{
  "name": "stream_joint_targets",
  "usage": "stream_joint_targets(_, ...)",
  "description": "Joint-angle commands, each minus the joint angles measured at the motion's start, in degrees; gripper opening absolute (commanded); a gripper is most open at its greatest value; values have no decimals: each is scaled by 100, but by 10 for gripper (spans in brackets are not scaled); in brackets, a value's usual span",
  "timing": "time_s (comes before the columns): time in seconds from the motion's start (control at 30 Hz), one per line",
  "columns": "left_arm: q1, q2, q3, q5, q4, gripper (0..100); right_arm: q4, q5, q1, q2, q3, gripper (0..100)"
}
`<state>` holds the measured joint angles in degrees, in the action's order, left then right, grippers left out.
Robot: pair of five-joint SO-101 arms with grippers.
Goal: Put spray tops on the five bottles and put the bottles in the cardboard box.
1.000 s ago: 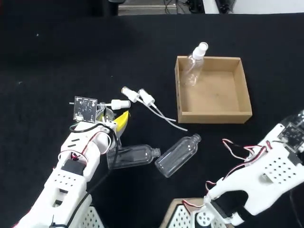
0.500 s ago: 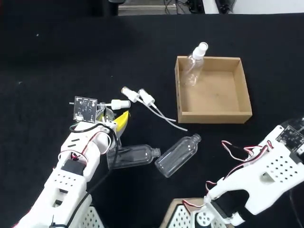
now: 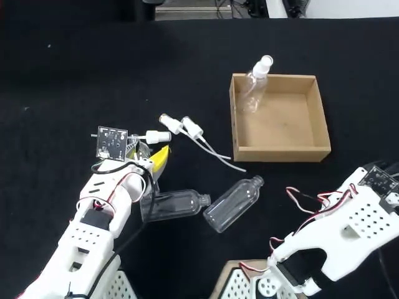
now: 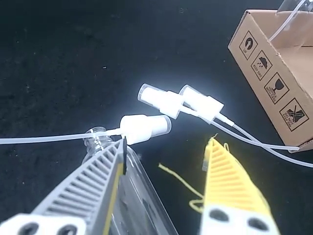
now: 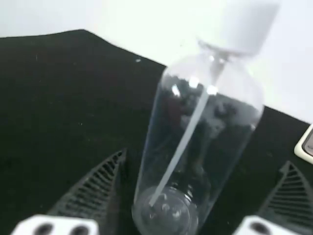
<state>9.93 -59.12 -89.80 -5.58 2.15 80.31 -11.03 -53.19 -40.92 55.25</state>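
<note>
Currently the black tabletop (image 3: 75, 75) is carrying everything. The cardboard box (image 3: 282, 152) is sitting well ahead of the left gripper (image 4: 167, 147), off toward its yellow finger's side. A leaning bottle (image 3: 254, 90) with its top on is propping itself in the box's far corner.

The right gripper (image 5: 203, 161) is holding its jaws wide apart. A finished bottle (image 5: 195, 142) is sitting between them, base toward the wrist and white top pointing away, and neither finger appears to be pressing on it.

An empty bottle (image 3: 173, 205) and a second empty bottle (image 3: 232, 204) are lying on their sides back beside the left arm's wrist, close together. A third bottle's neck (image 4: 95, 138) is showing right under the left gripper's grey finger.

The left gripper's jaws are also standing apart. The nearest spray top (image 4: 145, 128) is lying just at the grey fingertip, its thin tube trailing off sideways. A middle spray top (image 4: 159, 100) and a far spray top (image 4: 201, 104) are lying together a little farther ahead, their tubes running toward the box.

I judge the main risk to be the left gripper closing on the tube rather than the cap, bending it or flicking the light top away. The round bottle under the finger is also likely to roll if nudged. On the right, the smooth bottle is not being squeezed, so it could tip or slip out if the arm moves.
</note>
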Motion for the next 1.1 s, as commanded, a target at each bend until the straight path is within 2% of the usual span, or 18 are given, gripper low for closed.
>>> stream_joint_targets(0.0,57,-79,48,-35,-141,253,193,-18,123,224,145,380)
stream_joint_targets(0.27,57,-79,48,-35,-141,253,-141,-9,132,1965,1103,378)
stream_joint_targets(0.57,57,-79,40,-35,-141,253,-3059,-35,176,4453,1358,375)
stream_joint_targets(0.83,57,-79,48,-35,-141,253,-4387,-88,62,7125,2492,374)
stream_joint_targets(0.9,57,-79,48,-35,-141,253,-5231,-422,44,7846,2651,374)
stream_joint_targets(1.0,57,-79,48,-35,-141,253,-7349,-914,158,8769,2413,374)
stream_joint_targets(1.07,57,-79,48,-35,-141,253,-8738,-958,149,9305,2088,374)
